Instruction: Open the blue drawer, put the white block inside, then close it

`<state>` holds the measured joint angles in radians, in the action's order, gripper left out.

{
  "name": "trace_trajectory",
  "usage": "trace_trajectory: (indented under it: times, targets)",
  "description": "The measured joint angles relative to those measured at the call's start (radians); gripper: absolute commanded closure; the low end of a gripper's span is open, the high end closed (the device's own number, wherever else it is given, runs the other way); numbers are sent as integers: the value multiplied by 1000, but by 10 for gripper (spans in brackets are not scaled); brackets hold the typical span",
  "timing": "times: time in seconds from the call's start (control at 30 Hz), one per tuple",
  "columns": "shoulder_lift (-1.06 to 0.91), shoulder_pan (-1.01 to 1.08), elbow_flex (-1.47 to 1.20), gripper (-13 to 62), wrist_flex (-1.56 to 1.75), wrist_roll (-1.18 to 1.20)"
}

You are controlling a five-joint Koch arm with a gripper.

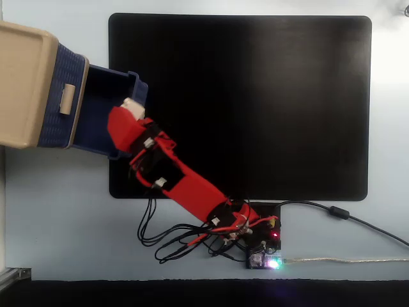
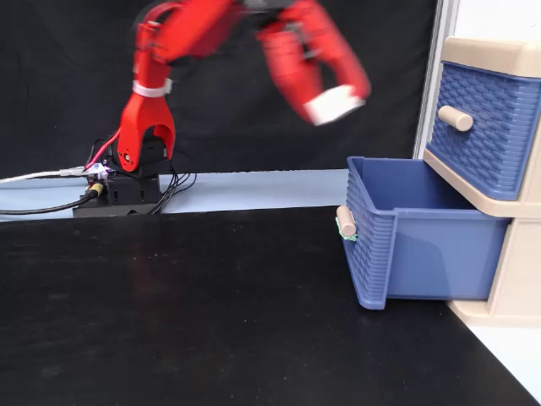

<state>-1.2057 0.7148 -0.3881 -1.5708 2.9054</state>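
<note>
The blue drawer (image 1: 102, 105) (image 2: 414, 245) stands pulled out of the beige cabinet (image 1: 22, 83) (image 2: 516, 288), and its inside looks bare. My red gripper (image 1: 131, 110) (image 2: 336, 100) is raised high in the air and motion-blurred, shut on the white block (image 1: 132, 106) (image 2: 335, 103) at its tip. In the top-down fixed view the block hangs over the drawer's front wall, where the arm hides the handle. In the side fixed view it is well above the drawer's front edge, slightly left of it. The small beige handle (image 2: 346, 222) shows there.
An upper blue drawer (image 1: 64, 96) (image 2: 478, 127) is closed above the open one. A black mat (image 1: 255, 96) (image 2: 211, 313) covers the table. The arm's base (image 1: 255, 236) (image 2: 127, 182) and loose cables (image 1: 166, 240) sit at the mat's edge.
</note>
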Motion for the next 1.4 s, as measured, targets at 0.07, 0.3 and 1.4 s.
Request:
trace_trajectory:
  times: [0.07,0.3,1.4]
  targets:
    - [91,-18,120,575,-2,14]
    - [215,-60,193,210,-5,17]
    - [403,-71,41,159,31,-316]
